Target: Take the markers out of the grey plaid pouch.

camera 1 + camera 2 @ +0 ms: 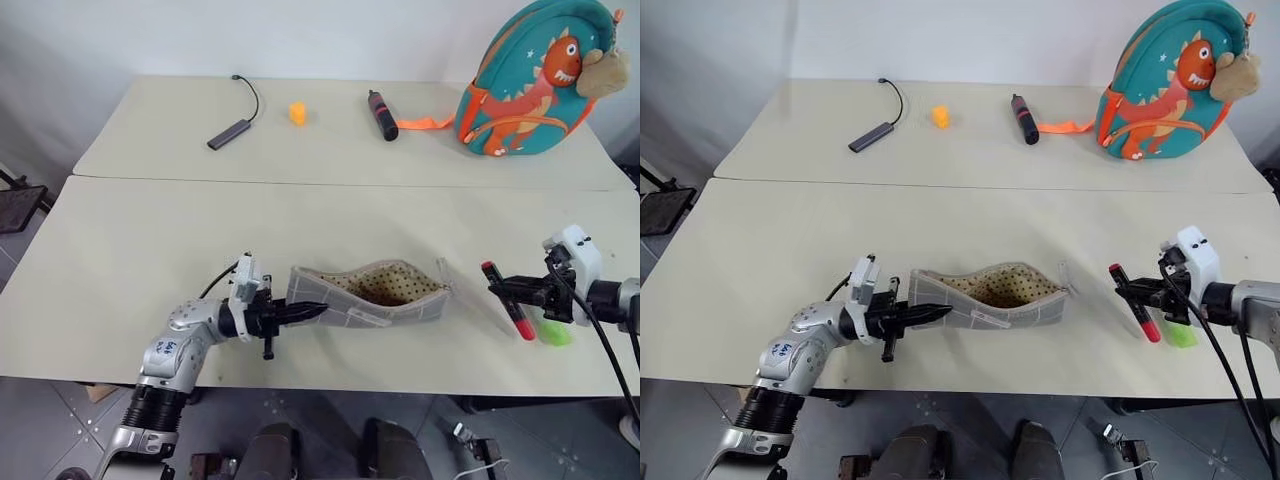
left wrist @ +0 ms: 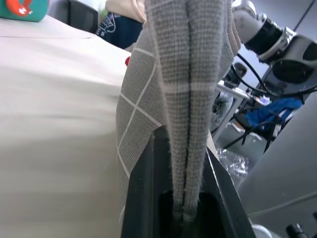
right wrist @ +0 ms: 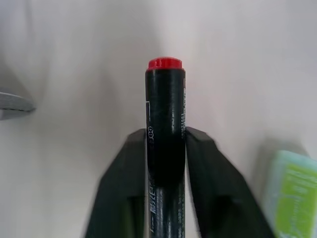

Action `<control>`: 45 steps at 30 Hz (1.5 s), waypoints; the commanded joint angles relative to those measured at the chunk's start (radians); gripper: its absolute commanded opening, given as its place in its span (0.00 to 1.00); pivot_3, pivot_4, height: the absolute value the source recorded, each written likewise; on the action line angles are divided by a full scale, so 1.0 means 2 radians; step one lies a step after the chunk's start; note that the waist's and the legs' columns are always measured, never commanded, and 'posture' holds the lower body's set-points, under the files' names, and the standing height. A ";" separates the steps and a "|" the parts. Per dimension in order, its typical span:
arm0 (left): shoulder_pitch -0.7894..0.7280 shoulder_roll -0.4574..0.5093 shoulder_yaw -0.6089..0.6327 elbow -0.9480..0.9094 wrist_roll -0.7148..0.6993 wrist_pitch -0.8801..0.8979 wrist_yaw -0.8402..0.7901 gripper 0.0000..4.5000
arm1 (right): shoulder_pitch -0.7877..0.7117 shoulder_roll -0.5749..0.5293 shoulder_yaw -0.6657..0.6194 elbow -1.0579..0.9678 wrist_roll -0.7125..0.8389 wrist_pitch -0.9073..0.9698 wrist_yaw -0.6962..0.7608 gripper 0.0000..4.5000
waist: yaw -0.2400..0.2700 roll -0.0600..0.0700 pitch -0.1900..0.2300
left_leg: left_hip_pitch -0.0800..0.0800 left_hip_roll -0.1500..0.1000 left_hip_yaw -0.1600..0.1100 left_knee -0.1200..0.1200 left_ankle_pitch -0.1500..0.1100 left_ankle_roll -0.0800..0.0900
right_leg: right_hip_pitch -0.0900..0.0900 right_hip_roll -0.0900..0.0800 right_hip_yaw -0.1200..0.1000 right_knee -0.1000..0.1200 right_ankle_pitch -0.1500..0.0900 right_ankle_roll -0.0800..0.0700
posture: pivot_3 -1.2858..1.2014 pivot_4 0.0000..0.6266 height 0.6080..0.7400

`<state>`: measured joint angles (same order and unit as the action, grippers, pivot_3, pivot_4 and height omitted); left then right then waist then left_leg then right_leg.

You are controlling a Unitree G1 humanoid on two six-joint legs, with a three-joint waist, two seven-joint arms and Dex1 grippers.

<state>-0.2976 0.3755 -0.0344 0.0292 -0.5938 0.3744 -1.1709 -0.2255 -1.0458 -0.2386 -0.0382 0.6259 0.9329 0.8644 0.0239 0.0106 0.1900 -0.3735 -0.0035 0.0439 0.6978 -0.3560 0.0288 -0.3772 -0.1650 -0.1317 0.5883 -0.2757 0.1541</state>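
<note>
Right now my left gripper (image 1: 300,313) pinches the closed end of the grey plaid pouch (image 1: 370,295), whose open mouth faces away from those jaws, above bare table (image 1: 150,250). My right gripper (image 3: 166,148) presses both fingers against the dark marker (image 3: 165,109), red end past the fingertips. Just beside them, the green marker (image 1: 553,332) lies near the table's front edge.
</note>
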 commanded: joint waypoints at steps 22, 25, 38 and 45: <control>0.091 0.036 0.413 0.021 -0.432 0.357 0.524 0.16 | 0.109 0.188 -0.066 -0.004 -0.004 -0.515 0.284 1.00 | -0.001 0.000 0.000 | 0.002 0.002 -0.001 0.000 -0.001 -0.001 | 0.001 0.000 0.002 0.001 0.000 0.000 | 0.52 0.24 1.00; 0.099 0.051 0.405 0.009 -0.411 0.344 0.538 0.34 | 0.097 0.182 -0.061 0.019 -0.008 -0.525 0.289 1.00 | -0.001 0.000 0.000 | 0.003 0.001 0.000 0.000 -0.001 -0.001 | 0.001 0.000 0.002 0.001 0.000 0.000 | 0.52 0.24 1.00; 0.294 0.260 0.378 -0.001 -0.139 0.131 0.217 0.99 | 0.091 0.165 -0.064 0.016 -0.001 -0.508 0.278 1.00 | -0.009 0.002 0.000 | 0.003 0.001 0.003 -0.003 -0.001 -0.002 | -0.001 0.001 0.003 0.000 -0.002 -0.002 | 0.52 0.24 1.00; 0.288 0.274 0.309 -0.014 0.015 -0.125 0.046 0.99 | 0.077 0.140 -0.049 0.042 -0.009 -0.507 0.318 1.00 | -0.010 0.001 0.000 | 0.002 0.002 0.005 -0.004 -0.002 -0.003 | -0.004 0.001 0.004 0.001 -0.002 -0.003 | 0.52 0.24 1.00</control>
<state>0.2901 0.9064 0.6281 0.0454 -0.6355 0.2006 -1.0539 -0.0631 -0.7530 -0.3390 0.0359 0.6029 -0.0673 1.4715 0.0047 0.0132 0.1901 -0.3699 0.0013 0.0542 0.6898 -0.3591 0.0235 -0.3859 -0.1630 -0.1244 0.5908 -0.2795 0.1479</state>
